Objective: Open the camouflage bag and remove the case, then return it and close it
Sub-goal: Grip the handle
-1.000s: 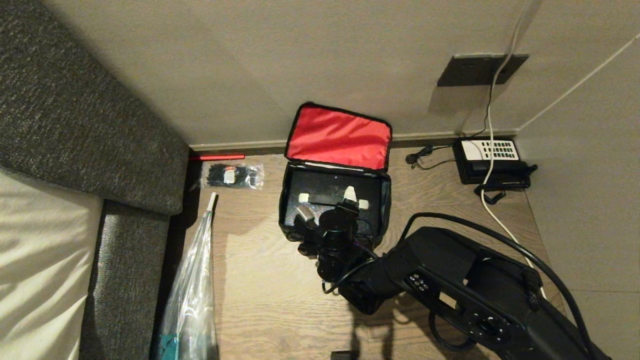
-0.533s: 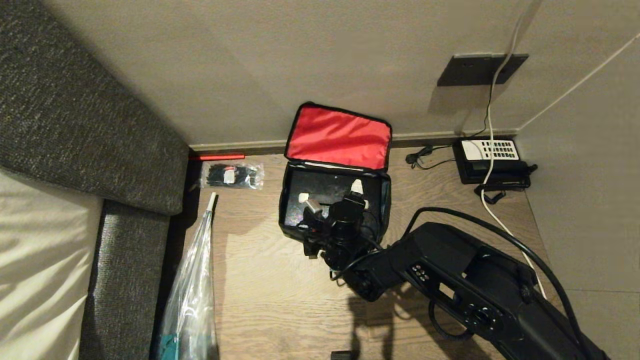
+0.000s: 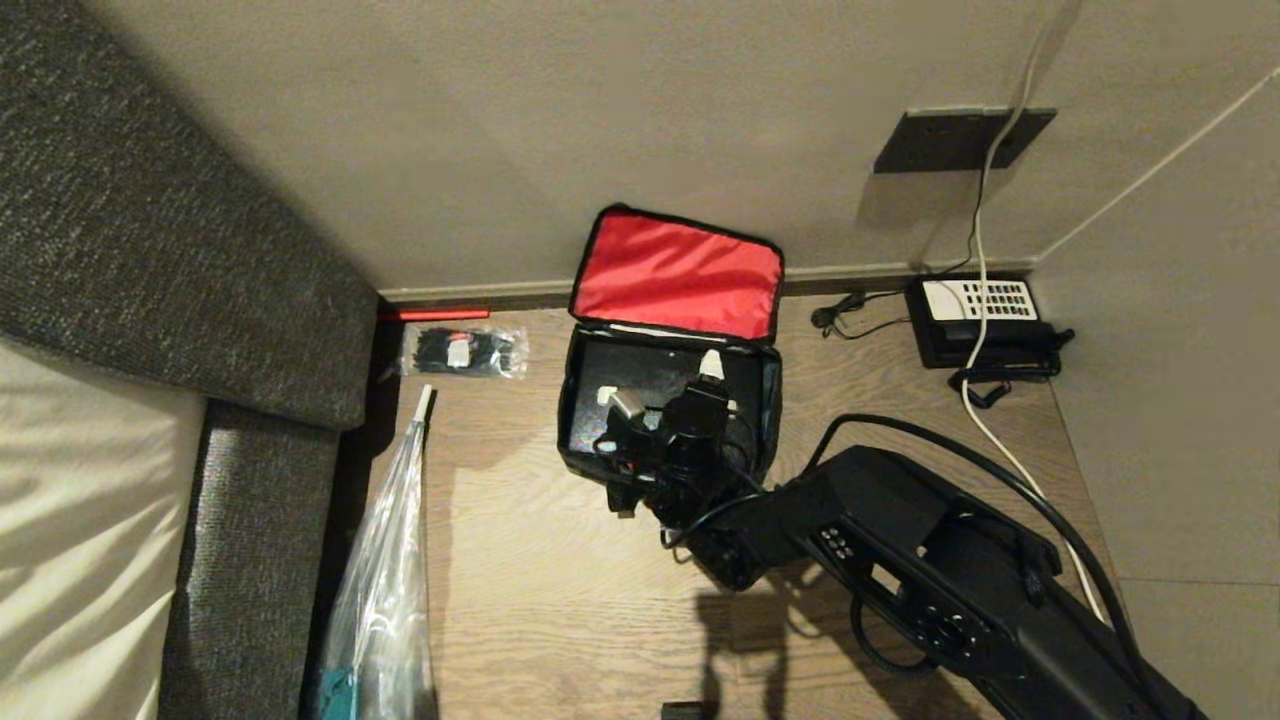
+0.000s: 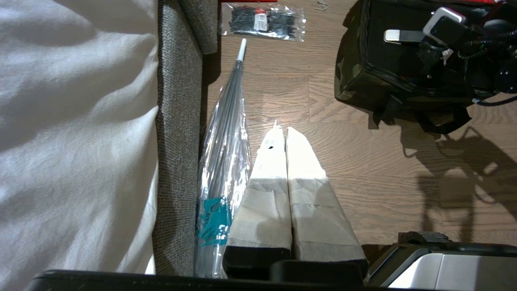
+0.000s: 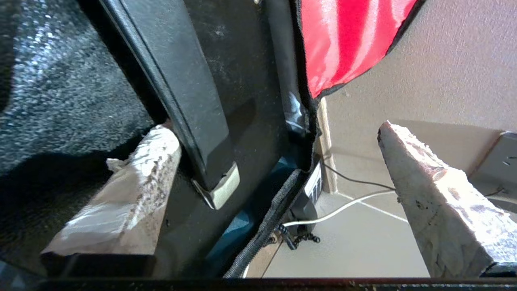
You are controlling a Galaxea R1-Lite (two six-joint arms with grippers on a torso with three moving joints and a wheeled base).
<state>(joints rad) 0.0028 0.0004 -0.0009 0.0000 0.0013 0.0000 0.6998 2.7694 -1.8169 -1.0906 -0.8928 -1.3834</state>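
Straddling the handle (image 5: 190, 101) of the case (image 3: 650, 385), the right tool (image 3: 668, 392) gapes wide over the open bag (image 3: 670, 330) by the floor's back wall. Closing off-centre, near the handle's end, could let it slip or drag the bag. Left tool (image 4: 282, 139) rests closed, parked.

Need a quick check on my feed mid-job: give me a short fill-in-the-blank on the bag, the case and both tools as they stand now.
1. The camouflage bag has its lid standing ____.
2. The lid's lining is ____.
3. The case sits ____ the bag.
4. The right tool, above the case handle, has its fingers ____; the left tool is shut.

Missing words: open; red; inside; open
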